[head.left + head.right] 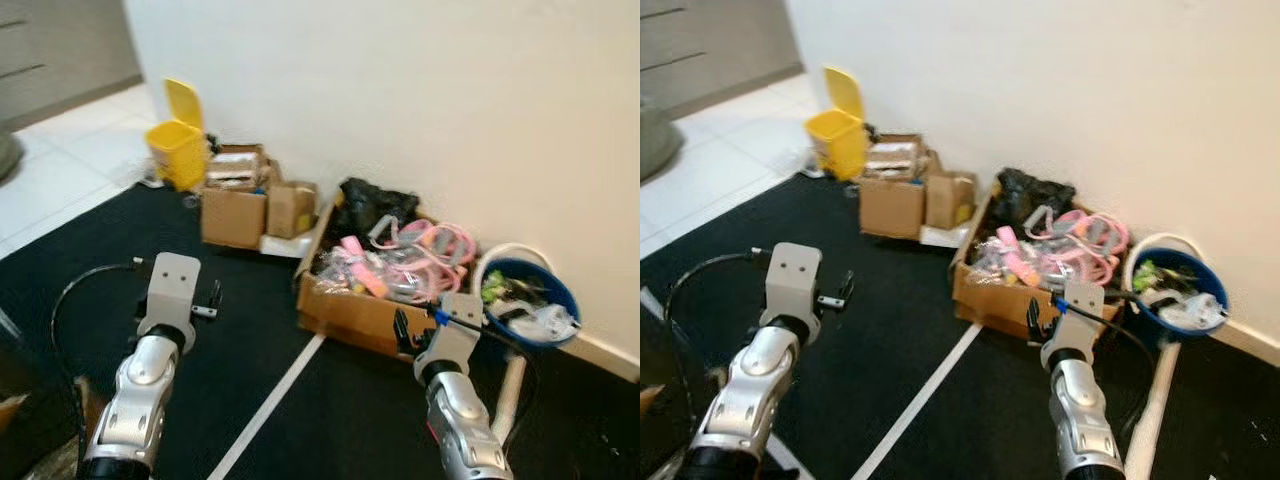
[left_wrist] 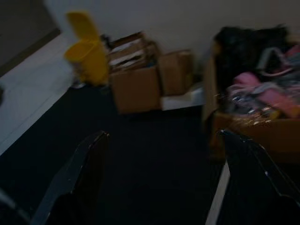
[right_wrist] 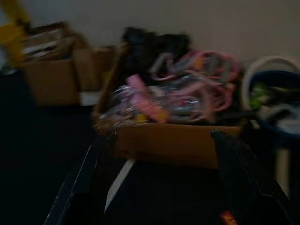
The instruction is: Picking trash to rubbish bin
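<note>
left pincer (image 2: 161, 180): fingers spread wide, empty, raised over black mat (image 1: 250, 320). yellow bin (image 1: 180, 140), lid up, far ahead of it by the wall, brown boxes (image 1: 245, 205) just beside the bin. right pincer (image 3: 157, 180): fingers wide apart, empty, just short of open box (image 1: 360, 310) heaped with pink and clear trash (image 1: 400, 260), black bag (image 1: 375, 205) at its far end. blue bucket (image 1: 540, 300) of litter ahead and to its right, against the wall. white floor stripe (image 1: 270, 405) between both pincers.

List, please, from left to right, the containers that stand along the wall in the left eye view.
yellow bin → small cardboard boxes → large cardboard box full of pink things → blue bucket
</note>
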### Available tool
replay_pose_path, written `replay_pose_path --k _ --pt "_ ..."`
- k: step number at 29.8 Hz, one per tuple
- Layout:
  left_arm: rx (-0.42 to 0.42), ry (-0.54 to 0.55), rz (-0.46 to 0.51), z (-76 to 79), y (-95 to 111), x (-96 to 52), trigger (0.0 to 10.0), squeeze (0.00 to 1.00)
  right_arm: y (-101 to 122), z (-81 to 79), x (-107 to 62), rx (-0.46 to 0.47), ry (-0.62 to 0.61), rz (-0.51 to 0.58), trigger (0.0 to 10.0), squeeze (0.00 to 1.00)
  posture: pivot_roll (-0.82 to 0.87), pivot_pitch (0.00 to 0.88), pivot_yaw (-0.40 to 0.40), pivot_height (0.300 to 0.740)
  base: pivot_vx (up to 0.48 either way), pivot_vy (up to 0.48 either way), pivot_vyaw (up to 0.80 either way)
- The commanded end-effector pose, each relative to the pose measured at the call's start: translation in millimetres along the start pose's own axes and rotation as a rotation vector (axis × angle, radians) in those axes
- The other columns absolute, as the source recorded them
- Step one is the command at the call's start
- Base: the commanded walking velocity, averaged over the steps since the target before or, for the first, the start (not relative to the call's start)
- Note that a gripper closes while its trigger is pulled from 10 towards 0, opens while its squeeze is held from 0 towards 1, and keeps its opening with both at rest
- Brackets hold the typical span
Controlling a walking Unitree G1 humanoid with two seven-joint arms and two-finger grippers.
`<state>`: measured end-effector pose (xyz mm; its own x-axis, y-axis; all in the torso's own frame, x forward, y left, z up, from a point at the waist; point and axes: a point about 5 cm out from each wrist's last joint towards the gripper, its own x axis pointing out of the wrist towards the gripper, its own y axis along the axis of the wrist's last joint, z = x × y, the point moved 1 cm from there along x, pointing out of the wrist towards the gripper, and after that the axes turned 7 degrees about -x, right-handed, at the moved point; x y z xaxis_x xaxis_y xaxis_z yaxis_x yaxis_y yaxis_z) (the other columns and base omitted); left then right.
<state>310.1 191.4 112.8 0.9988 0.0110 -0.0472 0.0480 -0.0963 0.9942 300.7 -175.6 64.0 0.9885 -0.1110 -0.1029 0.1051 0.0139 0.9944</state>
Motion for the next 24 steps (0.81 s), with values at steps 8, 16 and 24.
replay_pose_path --k 8,16,24 --pt "0.004 0.006 -0.015 -1.9 -2.7 -1.0 10.0 0.0 -5.4 -1.5 -2.5 0.014 0.001 -0.024 10.0 0.0 -0.01 0.081 0.018 0.74 0.0 0.0 -0.8" --pt "0.002 0.005 -0.016 -0.8 -2.3 -1.0 10.0 0.0 -4.0 -1.0 -1.8 0.006 0.002 -0.017 10.0 0.0 -0.01 0.081 0.018 0.74 0.0 0.0 -0.8" --pt "-0.002 0.008 -0.015 -0.9 -2.1 -0.5 10.0 0.0 -2.8 -1.1 -1.1 0.003 0.002 -0.011 10.0 0.0 -0.01 0.088 0.017 0.74 0.0 0.0 -0.8"
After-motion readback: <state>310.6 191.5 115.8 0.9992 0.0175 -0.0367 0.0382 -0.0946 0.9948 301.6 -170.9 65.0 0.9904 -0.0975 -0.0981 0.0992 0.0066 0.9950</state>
